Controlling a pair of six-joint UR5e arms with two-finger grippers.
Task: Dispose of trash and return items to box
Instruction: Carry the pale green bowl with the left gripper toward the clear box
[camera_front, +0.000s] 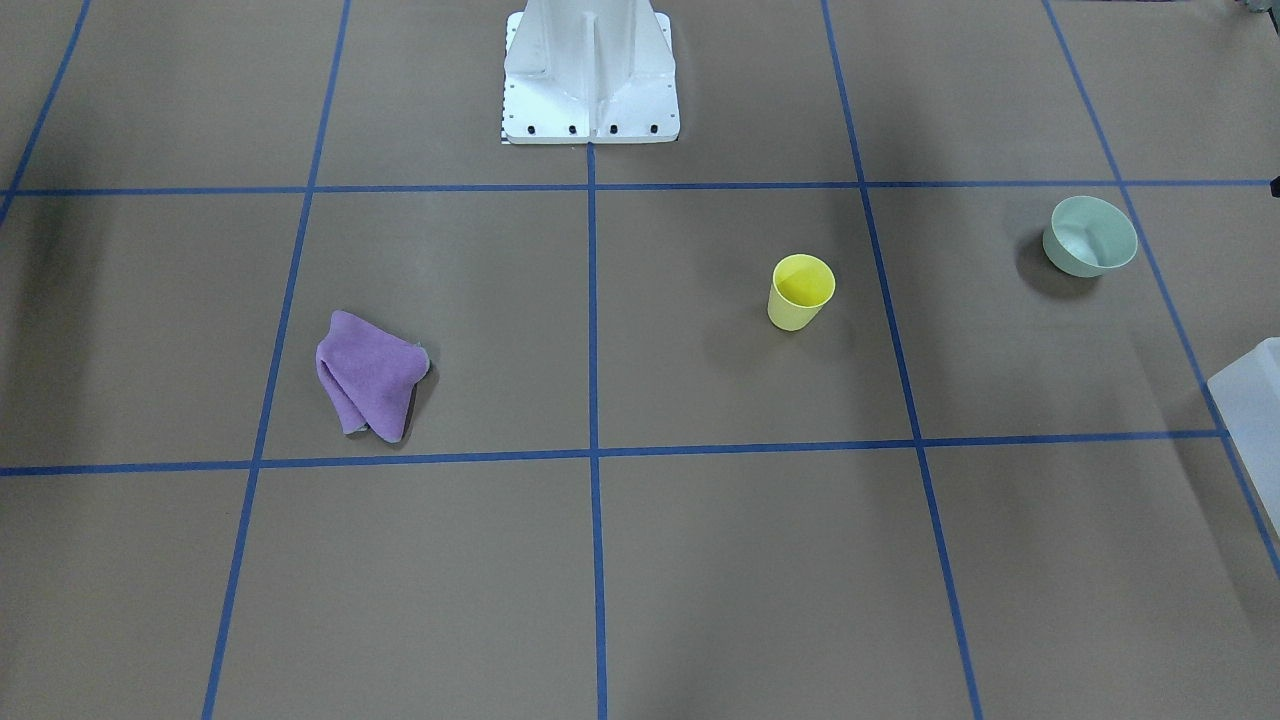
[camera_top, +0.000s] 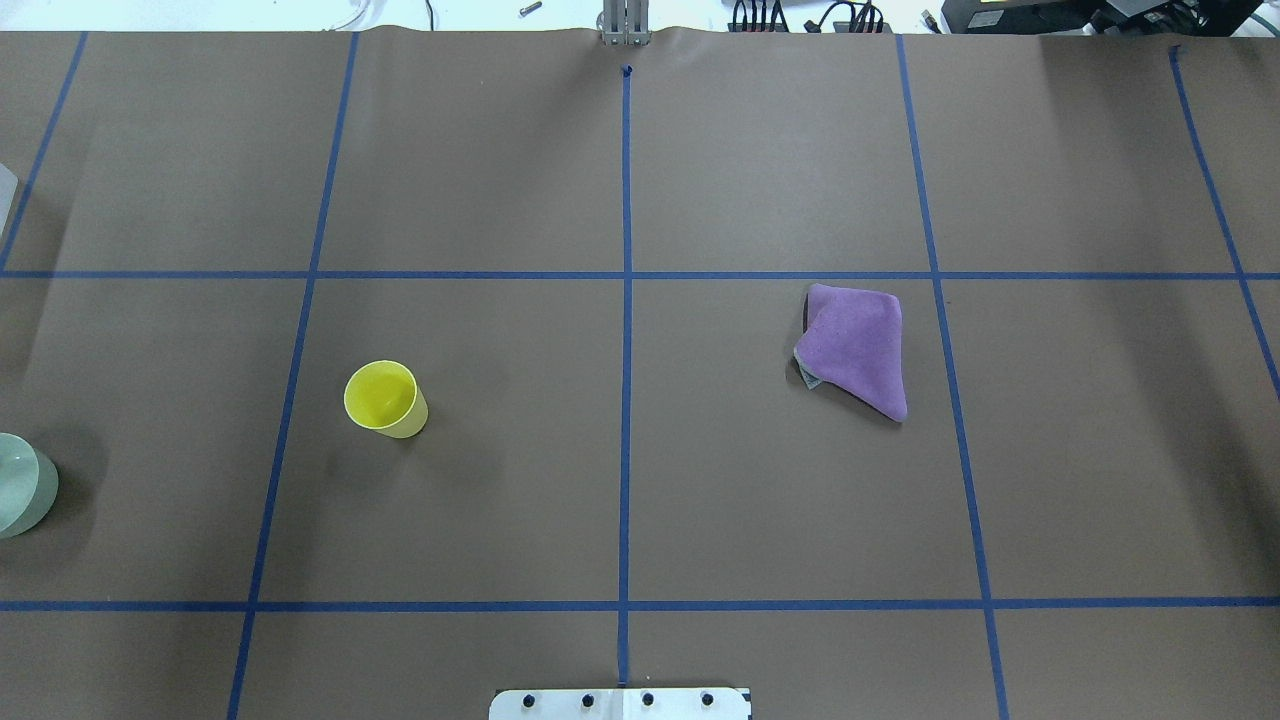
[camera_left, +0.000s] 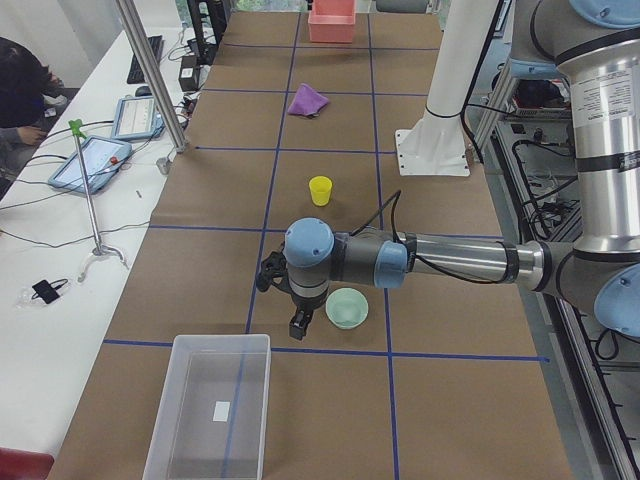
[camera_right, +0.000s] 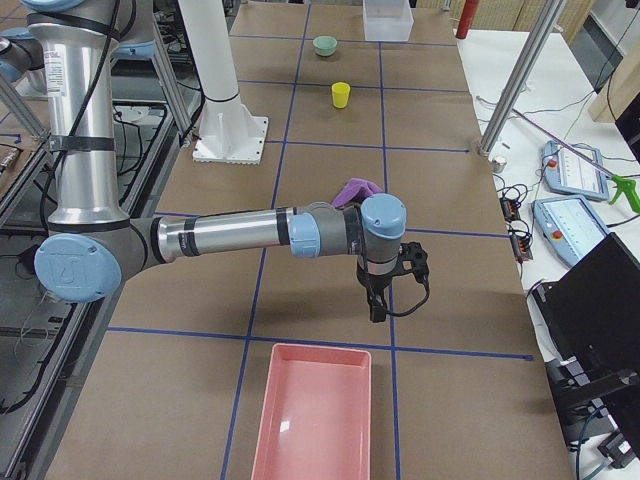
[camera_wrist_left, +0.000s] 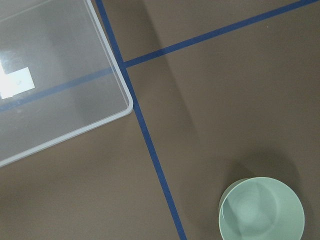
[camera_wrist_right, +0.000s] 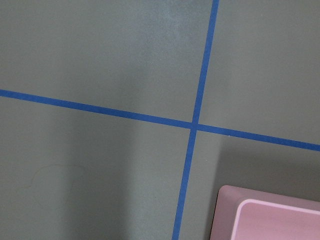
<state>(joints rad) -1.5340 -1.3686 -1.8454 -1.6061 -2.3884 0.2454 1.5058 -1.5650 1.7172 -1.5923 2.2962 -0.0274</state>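
The cup (camera_top: 385, 398) stands upright on the table (camera_top: 700, 500), at 3 o'clock from the bowl (camera_top: 20, 485) overhead. Left fingers (camera_left: 298, 322) hover near the bowl. Whether they or the right fingers (camera_right: 377, 308) are spread, I cannot tell. Best to pinch one cup wall, then lift straight to the box (camera_left: 210, 405).

Table covering (camera_top: 480, 150): brown paper, matt, faintly creased; its grid lines are blue tape (camera_top: 626, 400) of low sheen. Box (camera_wrist_left: 60, 100), just beside the left gripper (camera_left: 297, 324): translucent plastic, frosted, smooth. Bowl (camera_wrist_left: 261, 210), also beside that gripper: pale green, smooth, satin finish, apparently plastic. Yellow cup (camera_front: 800, 291), well apart from it: smooth plastic, slight sheen. Purple cloth (camera_top: 856, 347): napped matt fabric. Pink tray (camera_right: 315, 420), near the right gripper (camera_right: 377, 310): smooth, glossy plastic. Robot base (camera_front: 590, 75): white painted metal, glossy.
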